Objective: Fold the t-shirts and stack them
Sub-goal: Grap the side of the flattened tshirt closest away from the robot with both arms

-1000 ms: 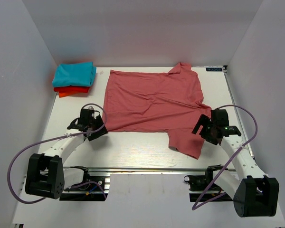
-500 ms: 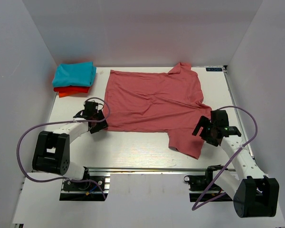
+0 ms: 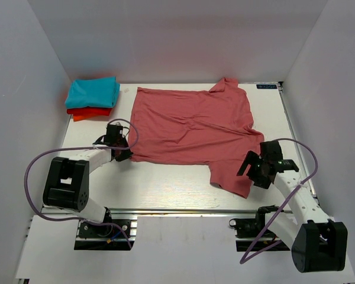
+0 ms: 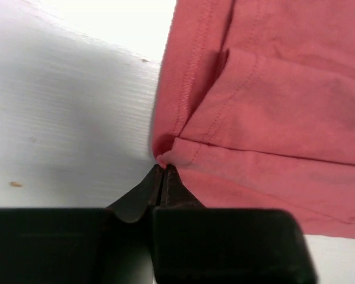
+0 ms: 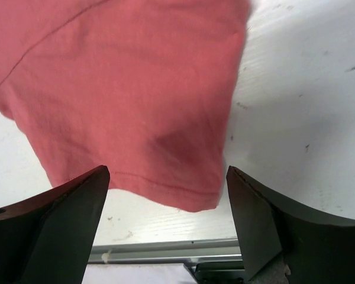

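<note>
The large salmon-pink t-shirt (image 3: 189, 124) lies spread flat on the white table (image 3: 165, 183), one sleeve reaching the near right. My left gripper (image 3: 126, 155) is at its near-left hem corner. In the left wrist view the gripper (image 4: 163, 170) is shut on a small nub of that pink corner (image 4: 165, 155). My right gripper (image 3: 251, 171) hangs open over the near sleeve end (image 5: 165, 177), its fingers (image 5: 77, 207) wide on either side of the hem. A turquoise folded tee (image 3: 93, 92) lies on an orange-red folded one (image 3: 89, 112) at the back left.
White walls close in the table on the left, back and right. An aluminium rail (image 3: 183, 211) runs along the near edge, also seen below the sleeve in the right wrist view (image 5: 165, 248). Purple cables (image 3: 29, 177) loop beside each arm.
My left gripper slid forward to the shirt's near-left corner and closed on it. My right gripper moved slightly nearer along the sleeve, still open.
</note>
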`<state>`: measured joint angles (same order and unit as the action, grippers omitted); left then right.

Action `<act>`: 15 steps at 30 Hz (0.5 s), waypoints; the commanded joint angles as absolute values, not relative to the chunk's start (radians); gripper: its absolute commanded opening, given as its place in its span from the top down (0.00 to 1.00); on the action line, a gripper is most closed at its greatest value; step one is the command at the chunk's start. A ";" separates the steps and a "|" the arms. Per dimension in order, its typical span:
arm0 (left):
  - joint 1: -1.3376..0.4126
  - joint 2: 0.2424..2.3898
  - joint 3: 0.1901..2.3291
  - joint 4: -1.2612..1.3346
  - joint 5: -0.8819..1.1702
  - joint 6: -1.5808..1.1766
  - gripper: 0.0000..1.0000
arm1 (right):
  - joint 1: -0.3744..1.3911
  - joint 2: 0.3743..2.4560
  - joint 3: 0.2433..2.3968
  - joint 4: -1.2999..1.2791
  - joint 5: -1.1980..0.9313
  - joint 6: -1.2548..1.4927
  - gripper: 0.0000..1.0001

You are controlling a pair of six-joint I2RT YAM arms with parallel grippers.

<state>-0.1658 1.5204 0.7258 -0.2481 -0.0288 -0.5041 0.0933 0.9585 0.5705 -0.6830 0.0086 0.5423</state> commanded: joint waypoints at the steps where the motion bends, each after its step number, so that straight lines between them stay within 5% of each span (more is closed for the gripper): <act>1: -0.167 1.525 0.663 -0.245 0.028 -0.502 0.95 | 0.115 0.957 0.552 -0.719 -0.035 0.589 0.15; 11: -0.167 1.457 0.653 -0.281 0.136 -0.502 1.00 | 0.170 1.043 0.442 -0.597 -0.063 0.692 0.19; 13: -0.167 1.419 0.644 -0.320 0.137 -0.502 1.00 | 0.173 1.063 0.439 -0.575 -0.061 0.712 0.27; 15: -0.167 1.388 0.644 -0.345 0.137 -0.502 1.00 | 0.178 1.063 0.439 -0.574 -0.022 0.726 0.50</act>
